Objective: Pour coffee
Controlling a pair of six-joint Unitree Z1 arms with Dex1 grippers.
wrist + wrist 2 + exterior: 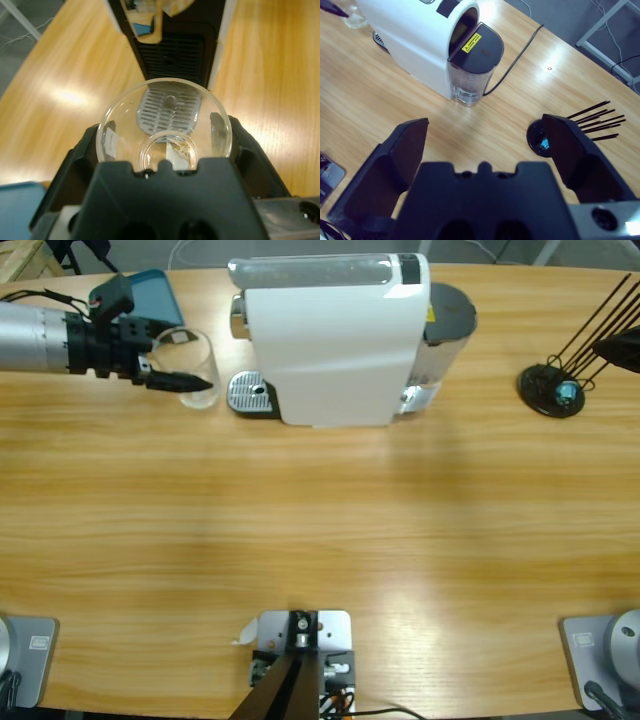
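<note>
A: From above, the left pincer [180, 381] is reaching in from the desk's [320, 510] left edge, pinching a clear glass [190, 368] that is held in the air just beside the drip tray [250, 395] of the white coffee machine [335, 340]. A black stick holder [553, 390] is standing well apart, at the far right.

B: Along the left wrist, the jaws are gripping the glass on both sides, with a thin brownish trace of coffee [181, 150] showing at its base.

A: The right pincer [485, 145] is hanging spread and holding nothing, looking down on the machine's back.

B: The glass appears gripped for carrying; tipping it calls for a slow wrist roll, though no receiving vessel is showing.
</note>
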